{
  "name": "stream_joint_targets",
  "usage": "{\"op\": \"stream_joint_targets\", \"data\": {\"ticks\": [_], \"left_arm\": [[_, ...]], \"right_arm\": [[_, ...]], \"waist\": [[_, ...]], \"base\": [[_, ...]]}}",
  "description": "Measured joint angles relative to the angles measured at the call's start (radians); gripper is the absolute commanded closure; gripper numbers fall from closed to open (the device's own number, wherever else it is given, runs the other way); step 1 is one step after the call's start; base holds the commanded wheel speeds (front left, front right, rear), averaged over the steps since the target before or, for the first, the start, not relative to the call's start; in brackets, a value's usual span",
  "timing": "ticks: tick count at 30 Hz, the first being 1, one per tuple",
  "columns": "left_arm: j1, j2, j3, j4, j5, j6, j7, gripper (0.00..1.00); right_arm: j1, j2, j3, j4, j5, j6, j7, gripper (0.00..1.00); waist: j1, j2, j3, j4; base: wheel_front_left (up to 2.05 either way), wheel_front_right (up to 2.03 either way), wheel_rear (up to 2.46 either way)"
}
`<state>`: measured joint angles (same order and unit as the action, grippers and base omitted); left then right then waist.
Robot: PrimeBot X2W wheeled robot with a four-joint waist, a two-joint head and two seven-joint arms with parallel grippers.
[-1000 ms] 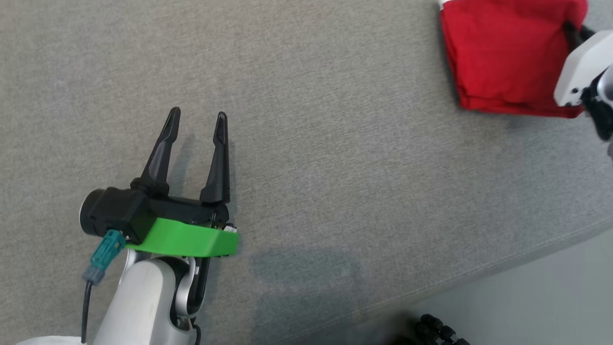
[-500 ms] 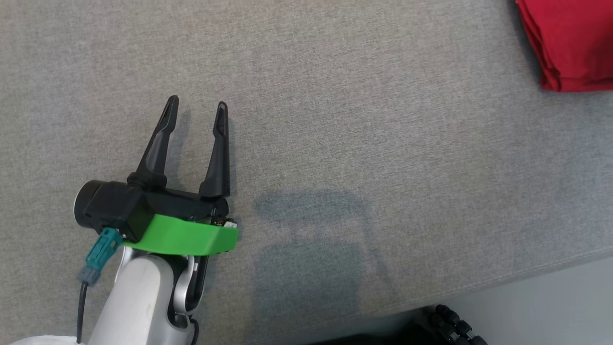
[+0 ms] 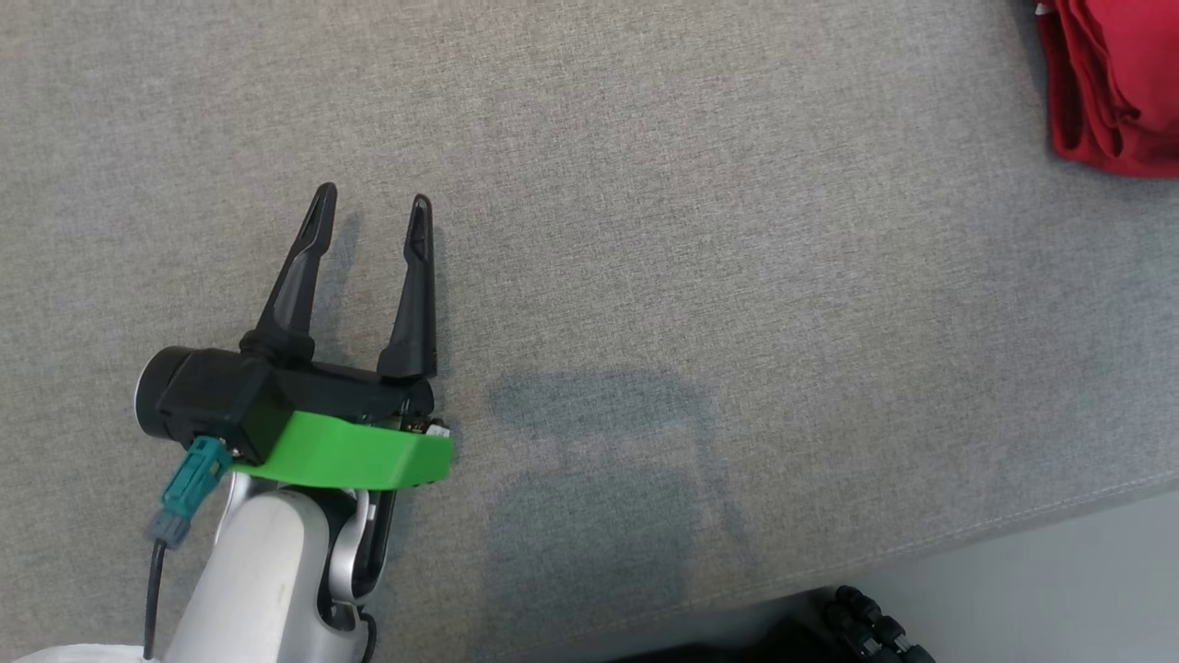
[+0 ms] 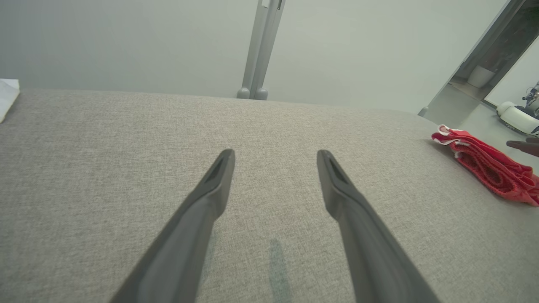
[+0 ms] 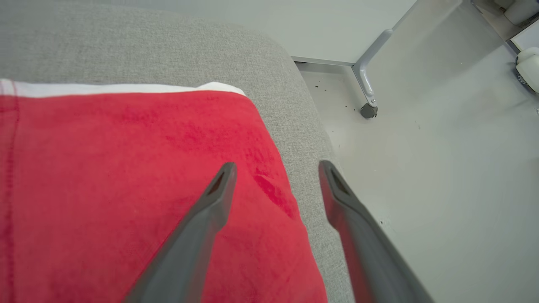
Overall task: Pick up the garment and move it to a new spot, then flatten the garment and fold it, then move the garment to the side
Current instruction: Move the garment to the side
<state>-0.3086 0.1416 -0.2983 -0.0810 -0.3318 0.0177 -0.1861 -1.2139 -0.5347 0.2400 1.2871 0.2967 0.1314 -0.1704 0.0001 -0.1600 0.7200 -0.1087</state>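
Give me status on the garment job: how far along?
Done, by the look: red garment lies folded in layers near the right-hand edge of the grey surface. In hand: nothing; right gripper open above the garment's edge, left gripper open over bare surface. Left: likely just pulling the arms back.

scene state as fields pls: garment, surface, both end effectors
garment: red, white trim, folded in layers, lying by the surface's edge
surface: grey woven fabric
left end effector: open, empty, over bare fabric, apart from garment
right end effector: open, empty, over garment's edge; contact unclear
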Motion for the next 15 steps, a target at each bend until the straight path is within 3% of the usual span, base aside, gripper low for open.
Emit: {"op": "stream_joint_targets", "data": {"ticks": [9,15], "left_arm": [[0.004,-0.004,-0.006,0.032,-0.015,0.0,-0.012,0.0],[0.017,-0.015,0.006,0.071,-0.044,0.001,-0.028,0.0]], "right_arm": [[0.003,0.067,-0.057,-0.003,-0.064,0.0,-0.068,0.0],[0.032,0.127,-0.06,-0.088,-0.07,0.0,-0.087,0.0]], "waist": [[-0.0001,0.0,-0.064,-0.012],[-0.0001,-0.0001,-0.14,-0.016]], "base": [[0.0,0.0,0.0],[0.0,0.0,0.0]]}}
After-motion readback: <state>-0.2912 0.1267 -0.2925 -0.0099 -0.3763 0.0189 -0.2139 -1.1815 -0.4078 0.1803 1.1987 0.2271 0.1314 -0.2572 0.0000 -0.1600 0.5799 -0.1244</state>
